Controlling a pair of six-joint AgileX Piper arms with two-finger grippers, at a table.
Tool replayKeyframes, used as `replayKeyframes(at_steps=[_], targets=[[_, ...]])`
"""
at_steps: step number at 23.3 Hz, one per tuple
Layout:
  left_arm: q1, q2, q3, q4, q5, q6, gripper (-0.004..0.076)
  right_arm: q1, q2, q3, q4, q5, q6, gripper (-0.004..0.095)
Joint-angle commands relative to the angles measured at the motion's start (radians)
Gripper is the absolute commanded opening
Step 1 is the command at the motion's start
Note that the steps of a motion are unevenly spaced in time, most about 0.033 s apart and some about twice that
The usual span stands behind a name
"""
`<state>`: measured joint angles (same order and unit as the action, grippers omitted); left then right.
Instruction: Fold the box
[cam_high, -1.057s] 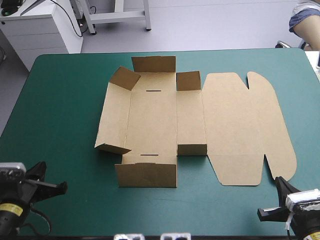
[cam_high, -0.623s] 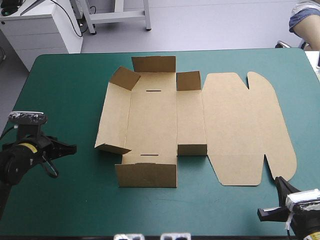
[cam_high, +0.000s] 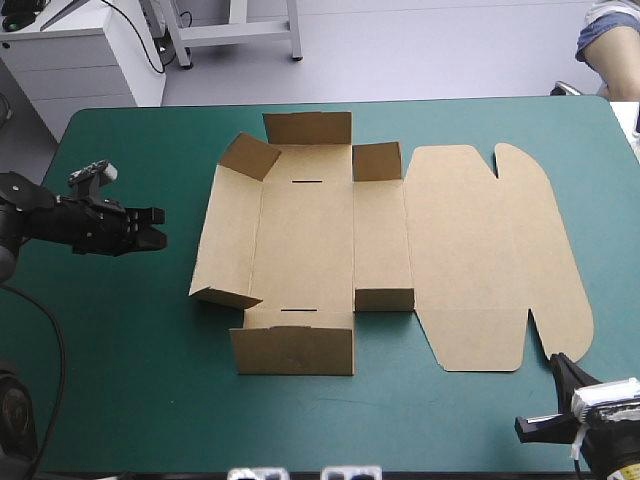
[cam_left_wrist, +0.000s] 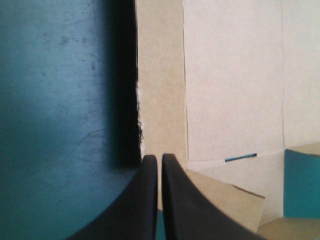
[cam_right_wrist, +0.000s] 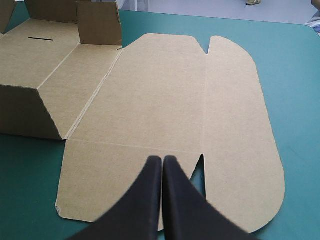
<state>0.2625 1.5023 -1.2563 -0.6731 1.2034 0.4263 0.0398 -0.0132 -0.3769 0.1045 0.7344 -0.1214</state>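
right gripper (cam_right_wrist: 161, 159), black fingers (cam_right_wrist: 145, 200) together in a point, over the near edge of the brown box (cam_right_wrist: 165, 95)

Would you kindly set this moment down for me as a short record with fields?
table: teal-green cover
box: brown, open sheet
flaps: several small ones raised around the base
lid: flat, toward the table's right edge
left gripper: shut, just left of the box's left edge, pointing at it
right gripper: shut, at the table's near right corner, by the lid's near edge
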Motion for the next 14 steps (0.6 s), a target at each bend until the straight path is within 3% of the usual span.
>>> replayKeyframes(at_steps=[1,7,14], targets=[[0.062,0.028,-0.038,-0.113,0.044,0.011,0.0013,0.006,-0.002,-0.033,0.005,-0.074,-0.003,-0.0001],[0.060,0.113,-0.038,-0.099,0.034,0.056,0.0050,0.006,-0.002,-0.033,0.005,-0.074,-0.003,-0.0001],[0.008,0.119,-0.038,-0.091,0.008,0.056,0.0383,0.006,-0.002,-0.033,0.005,-0.074,-0.003,-0.0001]])
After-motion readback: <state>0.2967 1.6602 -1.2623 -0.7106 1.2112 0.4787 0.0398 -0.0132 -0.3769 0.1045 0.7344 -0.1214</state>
